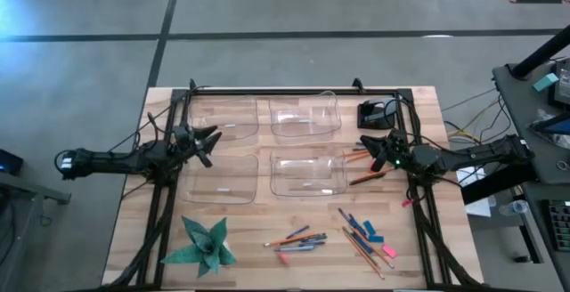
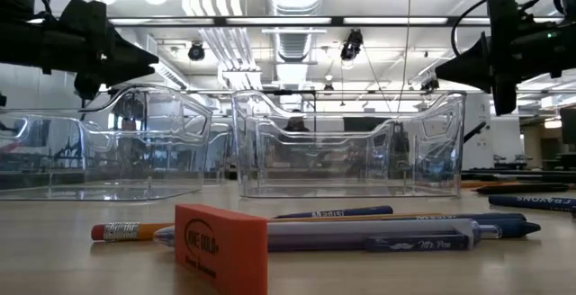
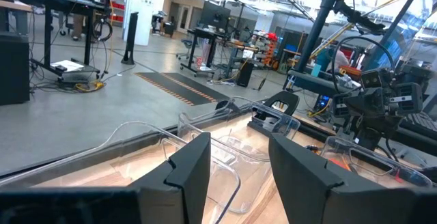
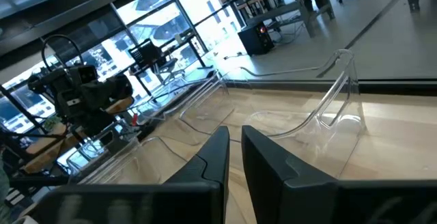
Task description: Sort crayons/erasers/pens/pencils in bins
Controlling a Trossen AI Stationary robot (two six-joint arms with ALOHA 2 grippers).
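High view, from my remote station: four clear bins (image 1: pixel 305 114) sit in a two-by-two block on the far half of the tabletop (image 1: pixel 125 230), and I see nothing lying inside any of them. My left gripper (image 1: pixel 207 143) hangs near the left edge, beside the two left-hand bins, fingers parted and holding nothing. My right gripper (image 1: pixel 370 146) hangs near the right edge, just beside the right-hand bins, fingers nearly pressed together and empty. Several pencils (image 1: pixel 367 178) and dark pens or crayons lie on the wood beside the near right bin, close under the right gripper. Everything else lies along the near edge, well apart from both grippers: a mixed bundle of pens (image 1: pixel 309 235) and a pencil at the middle, and toward the near right corner a fan of crayons (image 1: pixel 361 229), pencils and erasers (image 1: pixel 388 252). A green paper star (image 1: pixel 203 244) sits near the near left corner. A black clip-like object (image 1: pixel 378 114) rests near the far right corner. Low view shows an orange eraser block standing in front of the pens, at the near edge.
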